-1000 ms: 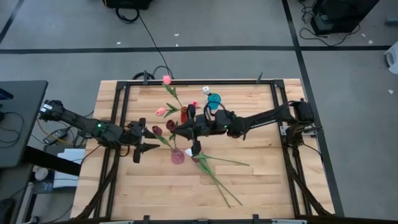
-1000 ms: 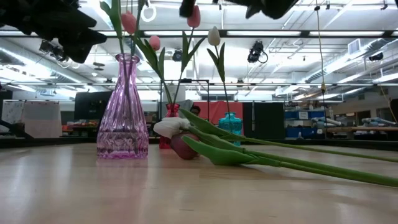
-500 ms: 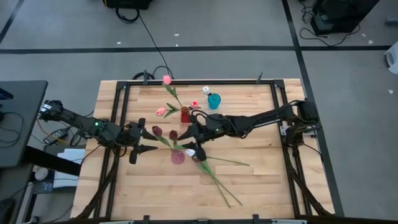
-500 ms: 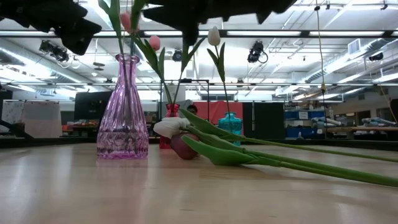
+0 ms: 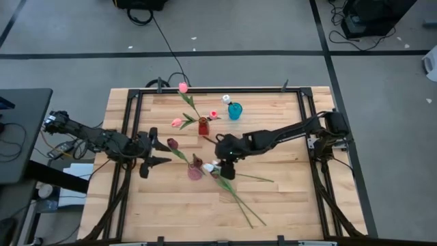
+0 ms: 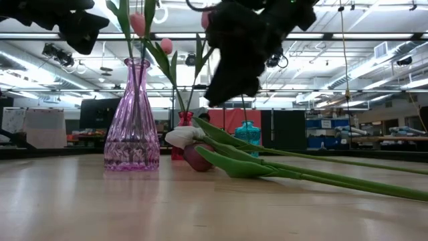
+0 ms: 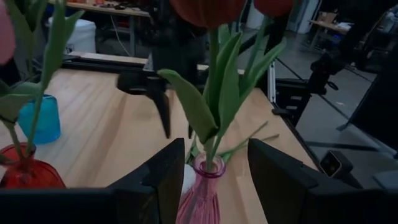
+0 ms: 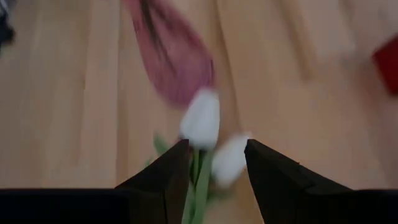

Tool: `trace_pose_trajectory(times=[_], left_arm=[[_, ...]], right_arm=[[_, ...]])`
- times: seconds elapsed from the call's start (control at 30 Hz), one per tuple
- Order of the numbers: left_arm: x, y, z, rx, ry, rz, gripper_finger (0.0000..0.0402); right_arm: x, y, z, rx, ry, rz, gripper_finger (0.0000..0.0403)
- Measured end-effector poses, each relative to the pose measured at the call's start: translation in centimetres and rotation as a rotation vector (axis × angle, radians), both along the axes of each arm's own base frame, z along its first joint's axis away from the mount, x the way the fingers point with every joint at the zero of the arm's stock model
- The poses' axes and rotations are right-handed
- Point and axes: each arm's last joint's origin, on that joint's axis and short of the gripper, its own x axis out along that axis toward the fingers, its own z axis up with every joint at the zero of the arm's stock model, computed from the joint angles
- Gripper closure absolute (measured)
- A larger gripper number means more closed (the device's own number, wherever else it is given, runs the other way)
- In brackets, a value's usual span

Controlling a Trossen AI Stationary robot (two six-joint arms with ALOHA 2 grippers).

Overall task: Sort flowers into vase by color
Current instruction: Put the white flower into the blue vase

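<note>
The artificial tulips with long green stems lie and stand around the tall pink ribbed glass vase (image 5: pixel 195 171) near the middle of the wooden table (image 5: pixel 273 205). Two dark maroon tulips (image 5: pixel 173 143) already stand in the pink vase, their heads leaning away from it toward the left arm's side; in the left wrist view their leaves (image 7: pixel 214 93) rise straight out of the vase's neck (image 7: pixel 208 168). Just beside the vase, on the side toward the right arm, several loose tulips lie flat on the wood: two white heads (image 8: pixel 201 118) side by side, touching or nearly touching the vase's base, with a maroon head (image 6: pixel 195 157) beside them in the low view, and their stems (image 5: pixel 242 198) trailing away from the vase toward the table's near edge. Beyond the vase, toward the table's far edge, a small red glass vase (image 5: pixel 203 126) holds pink tulips (image 5: pixel 183 87), and a small teal glass vase (image 5: pixel 234 110) beside it holds a white one (image 5: pixel 226 99). The right gripper (image 5: pixel 227 168) hangs directly over the loose white heads just beside the pink vase, its fingers partly open with nothing between them. The left gripper (image 5: pixel 151 152) waits on the other side of the pink vase, near it, fingers also spread apart and empty.
</note>
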Motion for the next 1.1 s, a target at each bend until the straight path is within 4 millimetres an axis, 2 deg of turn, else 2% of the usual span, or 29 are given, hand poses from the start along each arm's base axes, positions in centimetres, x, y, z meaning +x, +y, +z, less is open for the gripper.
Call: trace_pose_trajectory(times=[0.27, 0.73, 0.87, 1.07, 1.1], left_arm=[[0.0, 0.1, 0.2, -0.006, -0.021, 0.027, 0.0220], [0.0, 0.1, 0.4, -0.025, -0.037, 0.027, 0.0220], [0.0, 0.1, 0.4, -0.026, -0.035, 0.027, 0.0220], [0.0, -0.1, 0.4, -0.059, -0.035, -0.015, 0.0220], [0.0, -0.1, 0.4, -0.058, -0.035, -0.015, 0.0220]], right_arm=[[-1.4, 2.4, -1.2, -0.018, 0.161, 0.052, 0.0236], [-2.2, 3.7, -4.6, 0.000, 0.363, 0.058, 0.0242], [-2.3, 3.9, -5.2, -0.009, 0.397, 0.054, 0.0273], [-2.4, 3.7, -5.6, 0.015, 0.425, 0.030, 0.0381], [-2.5, 3.6, -5.4, 0.027, 0.431, 0.018, 0.0388]])
